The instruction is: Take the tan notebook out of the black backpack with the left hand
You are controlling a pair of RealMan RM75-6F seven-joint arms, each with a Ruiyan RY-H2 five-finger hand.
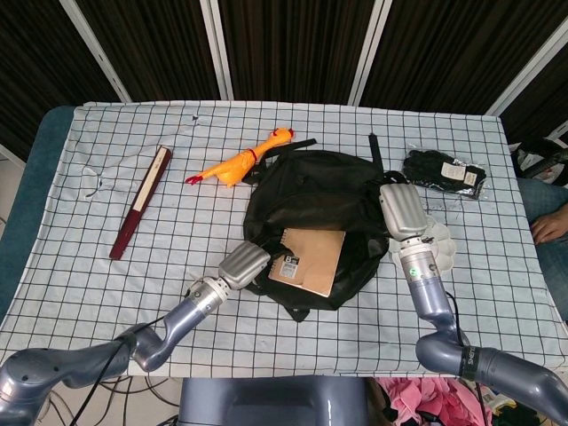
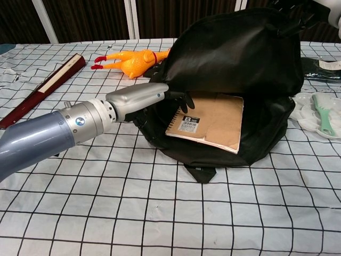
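The black backpack point(image 1: 306, 200) lies open at the table's middle, its upper flap point(image 2: 234, 53) lifted high. The tan spiral notebook point(image 1: 308, 262) lies flat in the opening, label up, in full sight point(image 2: 210, 122). My left hand point(image 1: 244, 264) reaches in from the left with fingers stretched out; the fingertips point(image 2: 180, 97) are at the notebook's top left corner and grip nothing. My right hand point(image 1: 401, 213) is at the bag's right side and holds the flap up, its fingers hidden in the fabric.
An orange rubber chicken point(image 1: 240, 162) lies just behind the bag on the left. A maroon folded fan point(image 1: 140, 202) lies further left. A packet of black gloves point(image 1: 444, 173) sits at back right. A white palette with a green brush point(image 2: 319, 114) adjoins the bag's right side.
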